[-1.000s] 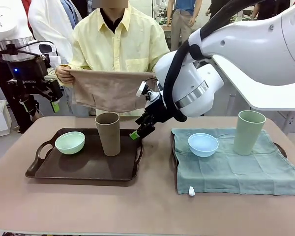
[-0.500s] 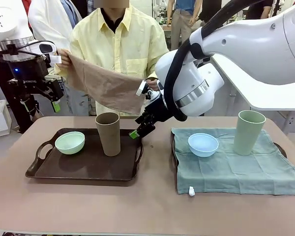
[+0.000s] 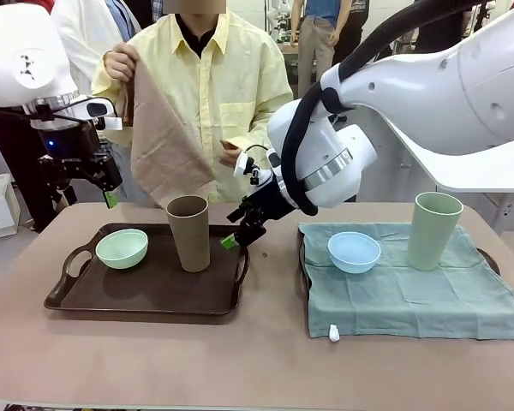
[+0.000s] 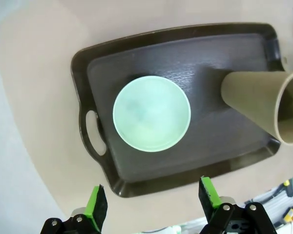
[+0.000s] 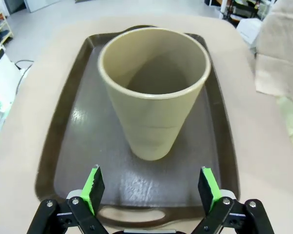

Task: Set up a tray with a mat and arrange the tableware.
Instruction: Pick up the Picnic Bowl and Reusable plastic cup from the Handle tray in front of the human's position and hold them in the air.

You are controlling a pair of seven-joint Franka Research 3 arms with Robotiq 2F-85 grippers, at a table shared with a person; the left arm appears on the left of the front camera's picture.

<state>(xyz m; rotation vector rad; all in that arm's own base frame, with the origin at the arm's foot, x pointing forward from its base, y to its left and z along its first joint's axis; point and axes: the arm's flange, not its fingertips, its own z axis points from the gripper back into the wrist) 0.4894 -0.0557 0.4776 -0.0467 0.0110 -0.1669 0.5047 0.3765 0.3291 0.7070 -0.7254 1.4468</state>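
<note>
While both tools stand open and empty, the left tool [image 4: 150, 195] hovers over the mint bowl [image 3: 122, 248] and the right tool [image 5: 150, 170] faces the brown tumbler [image 3: 188, 233], both on the tray [image 3: 146, 297]; the blue bowl [image 3: 354, 252] and pale green tumbler [image 3: 433, 229] sit on the green mat [image 3: 411, 300]. Light, stiff, smooth plastic, the brown tumbler likely suits a mid-wall pinch. Held level a second ago, the tan cloth [image 3: 158, 145] now hangs from one raised hand [image 3: 120, 62].
</note>
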